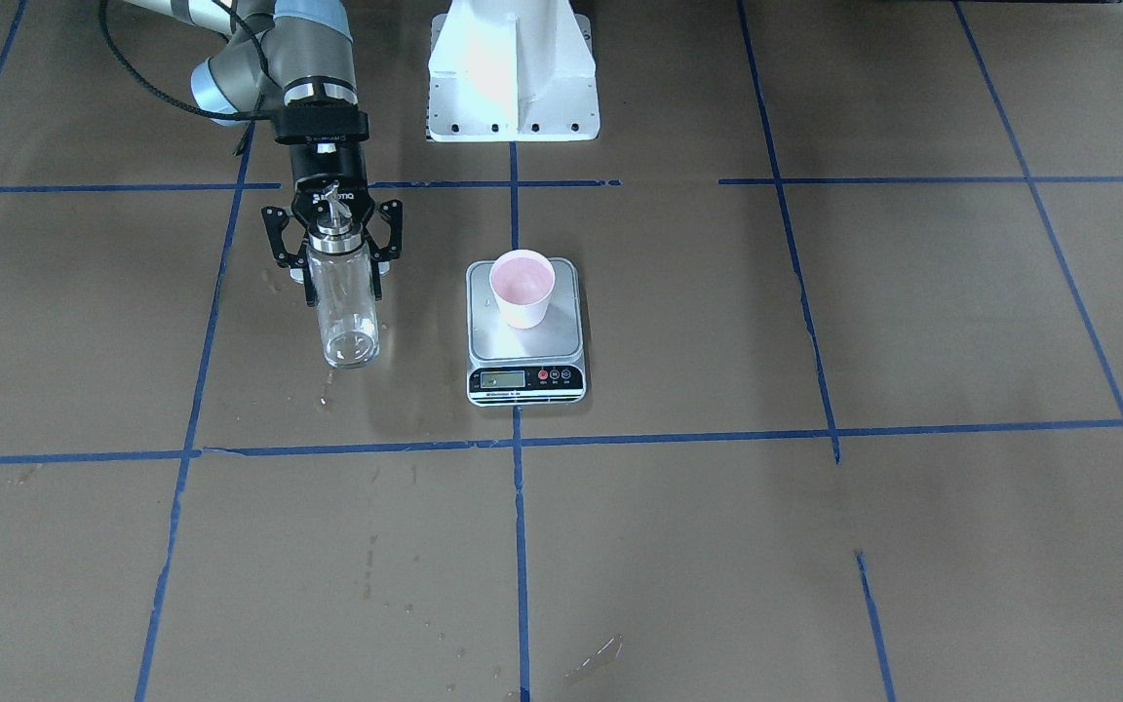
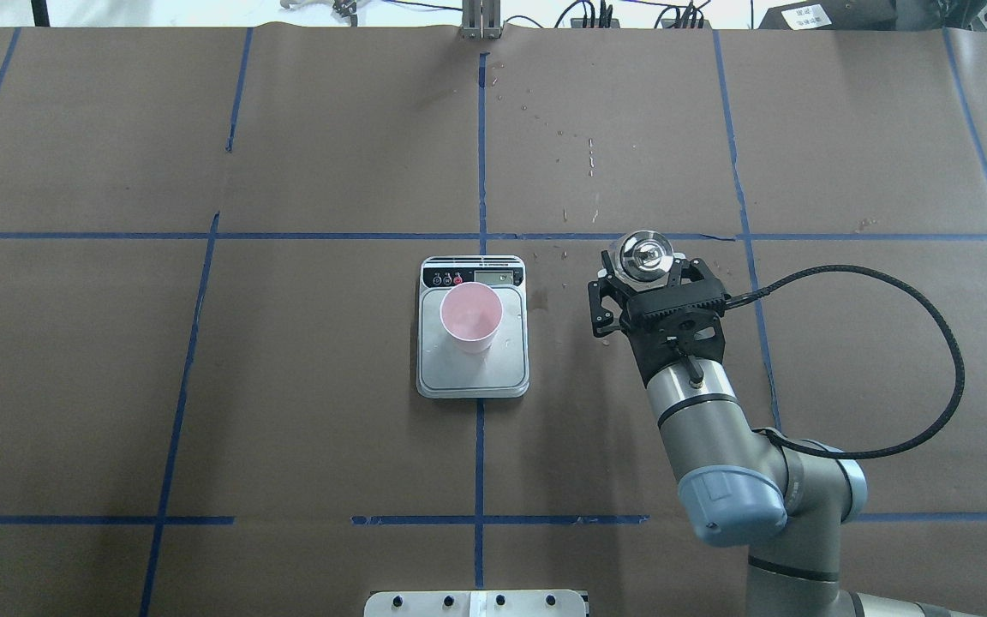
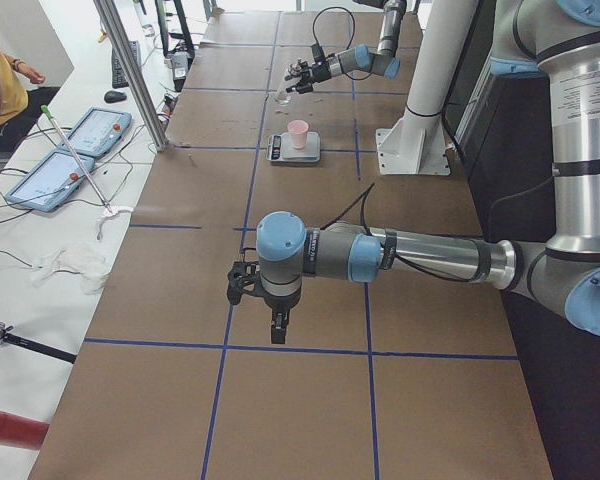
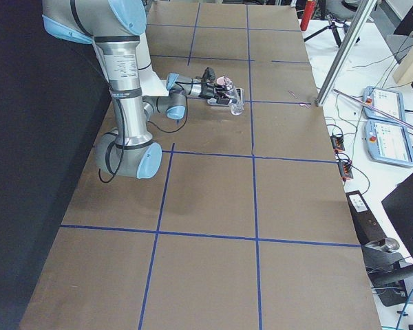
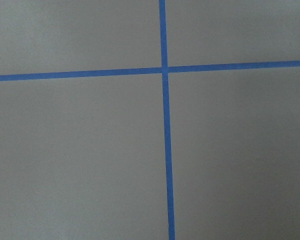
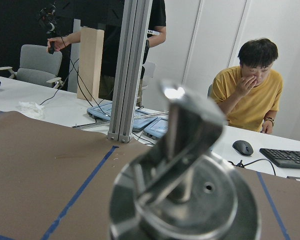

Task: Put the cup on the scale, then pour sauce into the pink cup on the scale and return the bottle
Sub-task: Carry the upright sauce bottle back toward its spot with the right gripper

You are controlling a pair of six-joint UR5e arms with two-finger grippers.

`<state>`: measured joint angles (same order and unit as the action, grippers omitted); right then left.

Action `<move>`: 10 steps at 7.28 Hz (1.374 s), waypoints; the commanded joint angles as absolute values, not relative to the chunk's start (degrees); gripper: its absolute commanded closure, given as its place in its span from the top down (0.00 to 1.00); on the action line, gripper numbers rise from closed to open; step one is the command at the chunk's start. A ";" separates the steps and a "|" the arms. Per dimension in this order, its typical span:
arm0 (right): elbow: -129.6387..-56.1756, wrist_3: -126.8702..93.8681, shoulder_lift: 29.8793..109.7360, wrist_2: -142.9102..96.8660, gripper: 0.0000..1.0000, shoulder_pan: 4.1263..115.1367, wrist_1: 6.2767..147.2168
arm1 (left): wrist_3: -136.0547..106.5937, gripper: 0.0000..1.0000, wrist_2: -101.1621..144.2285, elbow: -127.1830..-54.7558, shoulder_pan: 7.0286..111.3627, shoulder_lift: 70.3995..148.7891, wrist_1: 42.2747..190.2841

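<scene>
The clear glass bottle fills the right wrist view with its shiny silver spout cap. The brown papered surface runs well beyond everything. The right pincer spreads wide about the upright bottle's shoulder; pad contact unclear. Only the left-end view shows the left pincer, width untellable. On the steel scale, apart from the bottle, stands the pale pink cup.

Out across a brown table gridded with blue tape, past a white pedestal and a metal post, over to a person in a yellow shirt seated, hand to mouth, near a mouse and keyboard.
</scene>
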<state>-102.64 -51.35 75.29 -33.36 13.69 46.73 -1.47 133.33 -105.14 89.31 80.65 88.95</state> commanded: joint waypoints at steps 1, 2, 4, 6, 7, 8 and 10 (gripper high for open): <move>-104.05 -51.77 78.56 -40.30 0.00 16.59 46.76 | -1.49 1.00 133.33 -104.77 89.38 80.16 88.95; -105.37 -52.12 80.75 -44.00 0.00 18.00 46.76 | -1.49 1.00 133.33 -103.98 89.38 79.98 88.86; -109.66 -53.87 86.54 -54.18 0.00 22.30 47.37 | -1.49 1.00 133.33 -103.54 89.39 79.80 88.95; -111.79 -55.18 87.54 -64.03 0.00 28.88 56.99 | -1.49 1.00 133.33 -103.80 89.38 79.89 88.95; -111.71 -61.37 87.63 -70.95 0.00 31.87 57.13 | -1.49 1.00 133.33 -103.89 89.38 79.89 88.95; -111.88 -63.70 87.45 -75.28 0.00 32.51 57.56 | -1.49 1.00 133.42 -103.97 89.38 79.98 88.95; -111.36 -66.60 87.54 -73.84 0.00 32.26 57.92 | -1.49 1.00 133.33 -103.97 89.38 80.24 89.03</move>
<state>-111.66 -63.95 87.37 -74.05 32.16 57.70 -1.49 133.35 -103.92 89.39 80.11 89.00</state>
